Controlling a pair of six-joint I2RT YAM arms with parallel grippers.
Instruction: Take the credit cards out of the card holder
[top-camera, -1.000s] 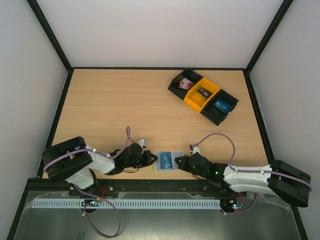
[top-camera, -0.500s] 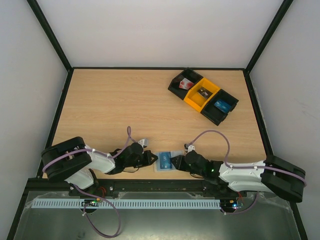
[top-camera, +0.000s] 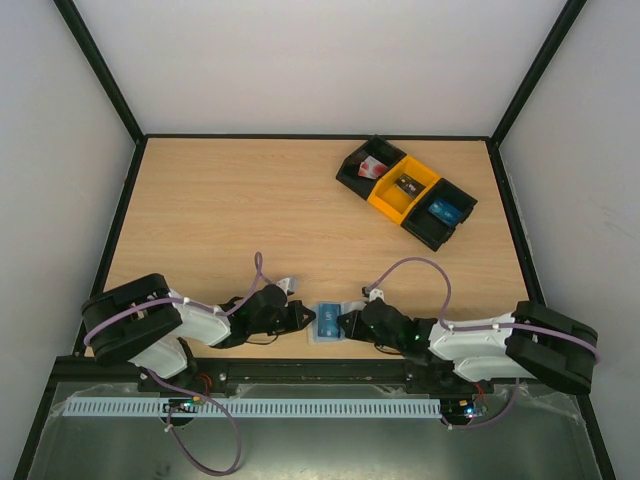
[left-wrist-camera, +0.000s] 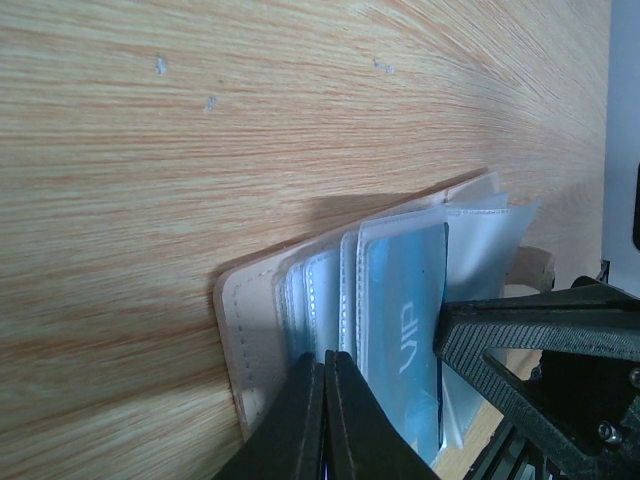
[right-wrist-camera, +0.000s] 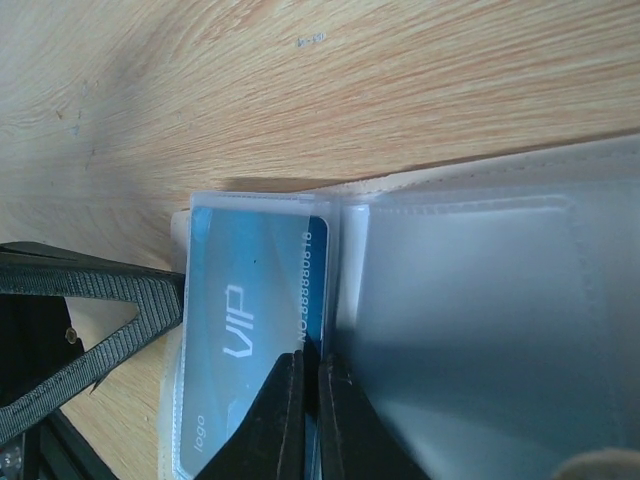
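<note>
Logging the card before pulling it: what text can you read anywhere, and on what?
"VIP": on the credit card inside the card holder.
"logo": small, at that card's corner.
Digit row along the card's edge: too blurred.
Items in the bins: too small to read.

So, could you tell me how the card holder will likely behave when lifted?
Probably floppy: the card holder is thin translucent sleeves, fanned apart at one edge. Its glossy plastic may slip. The credit card likely stiffens one pocket.
</note>
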